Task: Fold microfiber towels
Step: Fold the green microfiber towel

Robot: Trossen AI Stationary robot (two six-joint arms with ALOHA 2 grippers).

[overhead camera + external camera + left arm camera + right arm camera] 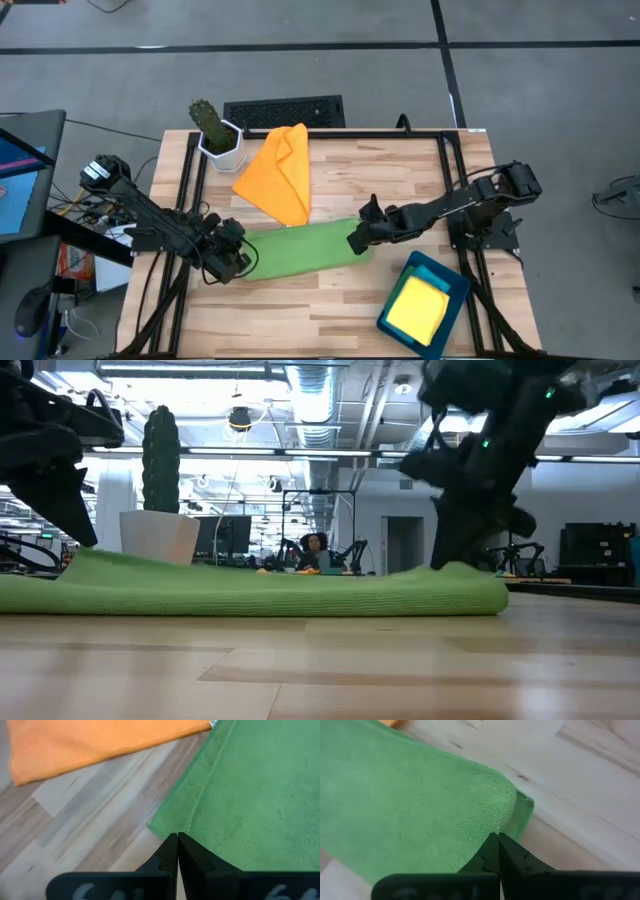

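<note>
My left pincer [243, 262] is closed tight on the left end of the green towel [305, 248], and my right pincer [357, 243] is pinched shut on its right end. The towel lies folded mid-table [330, 300], the orange towel [280, 172] just behind it, a yellow towel [418, 307] in the blue tray [455, 278]

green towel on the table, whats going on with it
Both arms are working the green towel, which lies as a long folded strip across the wooden table. The left gripper is shut on its left end, the right gripper shut on its right end. An orange towel lies behind, a yellow one in the tray.
</note>
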